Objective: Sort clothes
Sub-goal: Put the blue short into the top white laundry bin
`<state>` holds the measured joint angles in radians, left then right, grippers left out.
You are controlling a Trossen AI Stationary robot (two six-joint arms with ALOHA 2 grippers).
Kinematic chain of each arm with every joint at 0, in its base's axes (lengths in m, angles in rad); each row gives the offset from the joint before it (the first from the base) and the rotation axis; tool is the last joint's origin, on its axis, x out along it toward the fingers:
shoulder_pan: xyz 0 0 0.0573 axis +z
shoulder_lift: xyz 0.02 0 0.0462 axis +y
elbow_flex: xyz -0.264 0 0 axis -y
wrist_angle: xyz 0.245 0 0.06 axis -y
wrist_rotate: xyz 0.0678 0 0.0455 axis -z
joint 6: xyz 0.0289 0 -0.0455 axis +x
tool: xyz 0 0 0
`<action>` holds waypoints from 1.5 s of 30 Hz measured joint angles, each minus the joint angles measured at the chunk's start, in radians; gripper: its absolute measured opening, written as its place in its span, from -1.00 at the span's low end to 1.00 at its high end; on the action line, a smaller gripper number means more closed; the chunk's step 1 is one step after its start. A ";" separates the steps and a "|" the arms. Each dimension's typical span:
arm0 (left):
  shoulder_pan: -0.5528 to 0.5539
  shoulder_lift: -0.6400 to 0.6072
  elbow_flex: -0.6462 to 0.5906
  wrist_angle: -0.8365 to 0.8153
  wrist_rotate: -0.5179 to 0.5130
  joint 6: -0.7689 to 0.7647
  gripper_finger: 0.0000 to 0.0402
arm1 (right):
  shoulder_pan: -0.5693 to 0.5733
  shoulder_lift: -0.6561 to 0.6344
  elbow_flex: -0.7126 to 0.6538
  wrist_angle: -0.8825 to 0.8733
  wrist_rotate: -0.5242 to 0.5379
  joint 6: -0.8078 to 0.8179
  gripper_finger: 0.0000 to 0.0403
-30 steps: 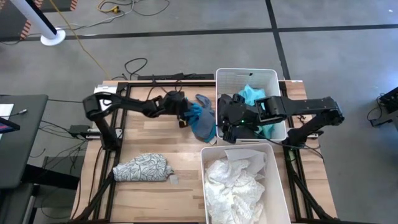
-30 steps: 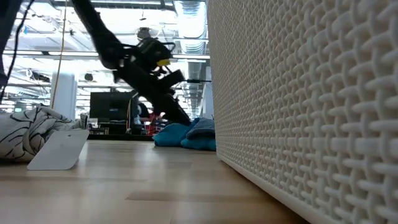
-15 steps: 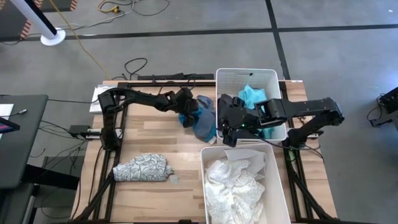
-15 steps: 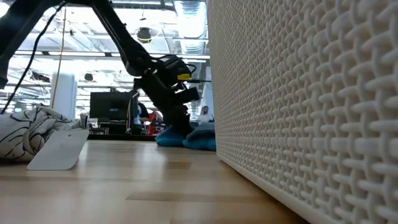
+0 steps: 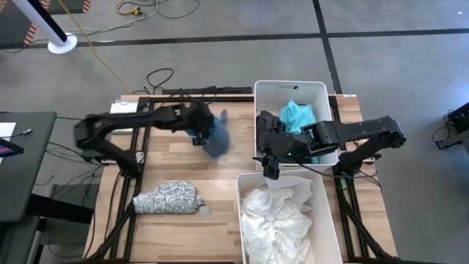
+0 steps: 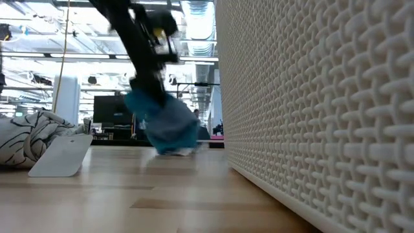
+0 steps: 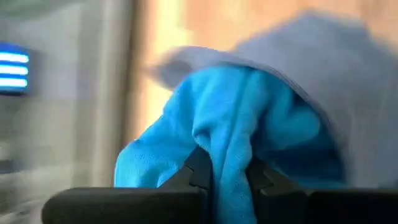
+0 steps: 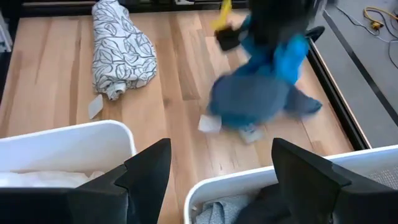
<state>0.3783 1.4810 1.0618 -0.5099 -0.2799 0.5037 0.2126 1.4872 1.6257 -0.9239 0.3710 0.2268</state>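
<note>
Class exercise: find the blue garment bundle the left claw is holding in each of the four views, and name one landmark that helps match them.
High view: blue garment bundle, upper middle of the table.
Low view: left of centre, hanging from the arm.
Left wrist view: filling the centre.
Right wrist view: upper right.
Shared landmark: leaf-print garment.

2 white rectangular plastic bins stand on the pale wooden slatted table (image 5: 176, 227); the far bin (image 5: 264, 92) below the open right jaws; the near bin (image 5: 326, 220) just beside it.
</note>
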 joint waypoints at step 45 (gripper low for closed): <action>-0.248 -0.420 0.001 0.242 0.079 -0.116 -0.91 | 0.063 0.008 0.000 0.247 -0.002 -0.156 0.45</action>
<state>0.1299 1.0605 1.0624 -0.2682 -0.2010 0.3875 0.2757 1.4953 1.6253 -0.6764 0.3691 0.0703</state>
